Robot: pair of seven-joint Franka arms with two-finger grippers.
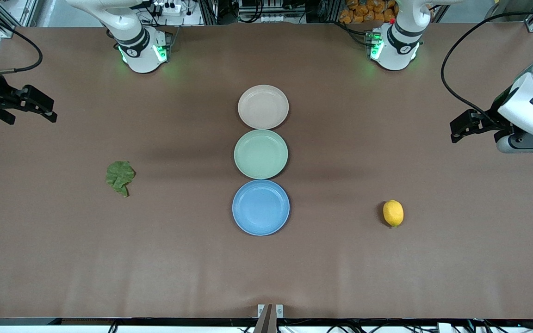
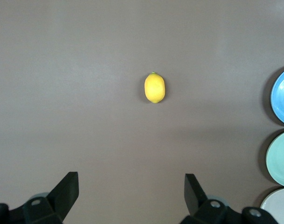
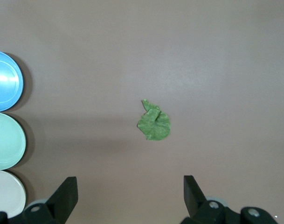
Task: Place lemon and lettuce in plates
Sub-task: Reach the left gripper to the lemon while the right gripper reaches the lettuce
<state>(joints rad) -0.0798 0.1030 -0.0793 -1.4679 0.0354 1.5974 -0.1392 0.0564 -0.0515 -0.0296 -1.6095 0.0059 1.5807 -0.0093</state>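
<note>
Hanging high over the bench edge at the left arm's end, left gripper point(image 1: 456, 132) with fingers spread wide, grasping nothing; seen in the left wrist view as two dark fingers point(image 2: 67, 189) well apart with bare tabletop between them. Lying on the table point(image 1: 387, 277) well below and apart from that gripper, the lemon point(image 1: 393, 213), small, oval and bright yellow, resting alone toward the left arm's end and closer to the front-camera edge than to the edge where the bases stand; shown again in the left wrist view point(image 2: 154, 87) with nothing touching it.

Hovering over the bench edge at the right arm's end, right gripper point(image 1: 46, 111), likewise released, fingers point(image 3: 66, 192) held wide with nothing between them. Lying flat toward the right arm's end, the lettuce point(image 1: 120, 176), a crinkled dark green leaf, also clear in the right wrist view point(image 3: 154, 122).

Standing in a single row across the middle of the bench, three plates, each just beside the next: beige-pink plate point(image 1: 263, 107) nearest the bases' edge, pale green plate point(image 1: 261, 154) in the middle, blue plate point(image 1: 261, 207) nearest the front-camera edge. All three bare, lemon and lettuce both well apart from them.
</note>
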